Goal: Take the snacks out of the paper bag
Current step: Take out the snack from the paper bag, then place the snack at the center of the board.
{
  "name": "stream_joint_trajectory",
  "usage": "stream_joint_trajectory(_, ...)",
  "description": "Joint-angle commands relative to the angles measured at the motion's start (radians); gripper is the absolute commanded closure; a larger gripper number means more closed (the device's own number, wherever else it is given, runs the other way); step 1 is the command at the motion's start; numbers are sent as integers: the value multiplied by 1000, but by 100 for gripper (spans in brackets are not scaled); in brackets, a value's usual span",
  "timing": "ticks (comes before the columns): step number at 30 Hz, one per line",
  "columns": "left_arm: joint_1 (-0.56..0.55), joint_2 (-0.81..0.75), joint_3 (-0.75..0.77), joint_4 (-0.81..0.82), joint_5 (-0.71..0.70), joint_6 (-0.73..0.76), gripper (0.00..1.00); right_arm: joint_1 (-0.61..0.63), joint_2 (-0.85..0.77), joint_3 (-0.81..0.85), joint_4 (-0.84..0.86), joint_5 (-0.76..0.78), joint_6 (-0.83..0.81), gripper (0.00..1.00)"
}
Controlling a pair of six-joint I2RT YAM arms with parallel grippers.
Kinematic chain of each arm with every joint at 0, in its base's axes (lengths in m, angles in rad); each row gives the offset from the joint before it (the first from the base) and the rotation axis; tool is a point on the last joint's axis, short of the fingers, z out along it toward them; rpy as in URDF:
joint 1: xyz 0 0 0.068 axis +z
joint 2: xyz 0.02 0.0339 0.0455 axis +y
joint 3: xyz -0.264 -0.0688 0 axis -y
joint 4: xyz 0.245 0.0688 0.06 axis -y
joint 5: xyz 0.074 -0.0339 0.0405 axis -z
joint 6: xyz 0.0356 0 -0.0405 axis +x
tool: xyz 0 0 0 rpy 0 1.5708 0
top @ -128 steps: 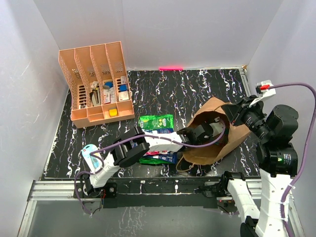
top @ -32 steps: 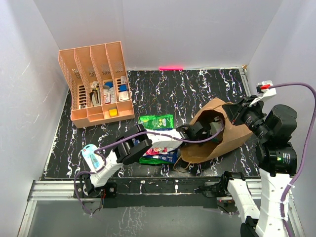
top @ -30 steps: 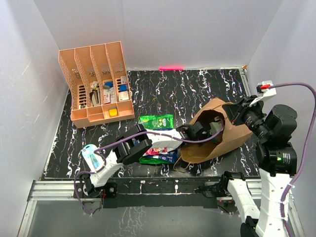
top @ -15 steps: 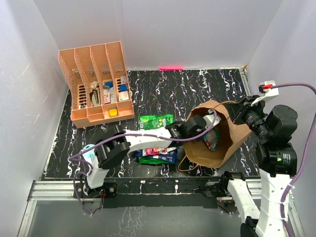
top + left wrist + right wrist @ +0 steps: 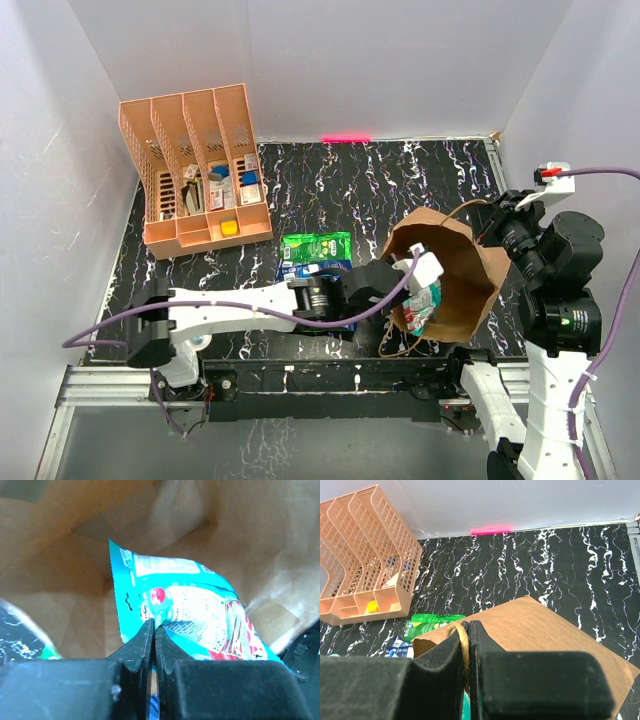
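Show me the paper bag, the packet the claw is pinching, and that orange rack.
paper bag [image 5: 472, 268]: overhead view, on its brown wall.
teal packet [image 5: 195, 605]: left wrist view, on its printed face.
orange rack [image 5: 185, 240]: overhead view, on its low front wall.

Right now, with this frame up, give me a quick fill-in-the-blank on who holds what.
The left gripper pinches a teal packet that sits ___ the paper bag.
The right gripper is shut on the bag's twisted ___.
The peach organiser stands at the table's far ___ corner.
Missing: inside; handle; left.
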Motion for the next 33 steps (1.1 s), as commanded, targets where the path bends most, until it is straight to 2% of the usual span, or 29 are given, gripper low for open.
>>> stream_joint_trajectory(1, -27, -203, 18, -32, -94, 20, 100, 4, 21, 14, 82, 57, 14, 92)
stream_joint_trajectory(9, -34, -436, 84, -189, -156, 37, 100, 4, 39, 16, 91, 128, 7, 92)
stream_joint_trajectory(16, -33, -456, 198, -480, -518, 25, 100, 3, 34, -3, 82, 173, 0, 92)
stream_joint_trajectory(20, -8, -416, 212, -549, -629, -20, 100, 4, 27, -15, 85, 163, -4, 92)
stream_joint_trajectory(22, 61, -376, 243, -622, -604, -100, 100, 4, 28, -14, 86, 163, -3, 92)
stream_joint_trajectory(25, 222, -310, 292, -731, -482, -227, 100, 4, 28, -4, 79, 169, -9, 92)
stream_joint_trajectory(33, 407, -109, 338, -734, -213, -343, 100, 3, 21, 16, 61, 173, -17, 92)
